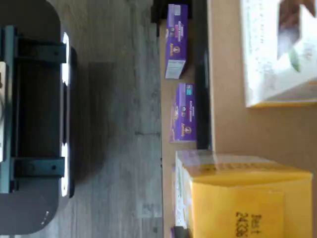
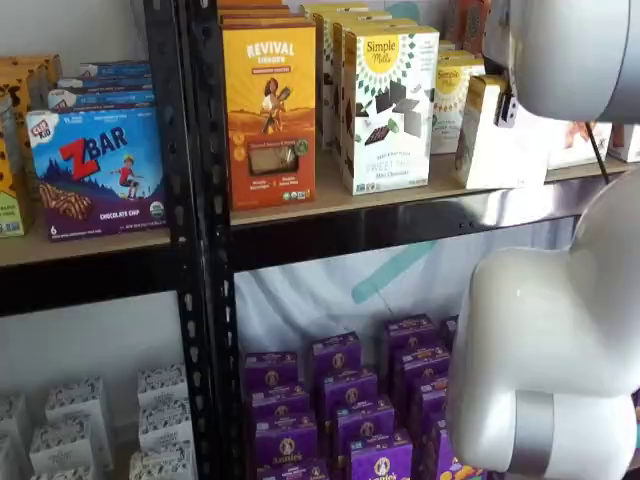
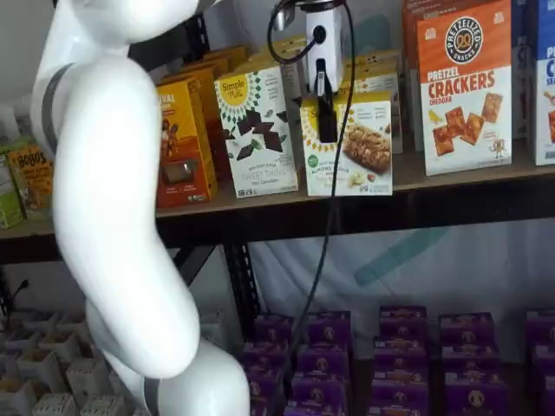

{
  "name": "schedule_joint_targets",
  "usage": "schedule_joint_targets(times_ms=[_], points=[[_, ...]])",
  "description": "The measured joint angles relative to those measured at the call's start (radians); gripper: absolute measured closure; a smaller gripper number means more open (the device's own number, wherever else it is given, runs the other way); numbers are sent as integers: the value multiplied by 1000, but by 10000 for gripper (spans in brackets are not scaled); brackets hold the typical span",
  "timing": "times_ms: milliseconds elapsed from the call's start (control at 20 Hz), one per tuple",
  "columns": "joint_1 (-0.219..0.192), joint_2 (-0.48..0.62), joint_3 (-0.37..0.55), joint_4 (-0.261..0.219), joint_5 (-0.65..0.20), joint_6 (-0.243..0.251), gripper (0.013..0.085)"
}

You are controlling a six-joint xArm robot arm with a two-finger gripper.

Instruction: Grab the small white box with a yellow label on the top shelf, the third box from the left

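There's the small cream-white carton point(image 3: 357, 146) with its yellow top band, a small green dot and a picture of a nut bar on its face, standing upright at the front edge of the light tan wooden top shelf point(image 3: 486, 178) with its dark steel front rail. In a shelf view its plain side point(image 2: 497, 135) shows, also at the front edge.
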Motion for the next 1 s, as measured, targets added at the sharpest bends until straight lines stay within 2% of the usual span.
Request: schedule_joint_targets(times_ms=[650, 1000], points=[[-40, -155, 131, -25, 59, -41, 610], [-34, -230, 201, -45, 83, -39, 610]])
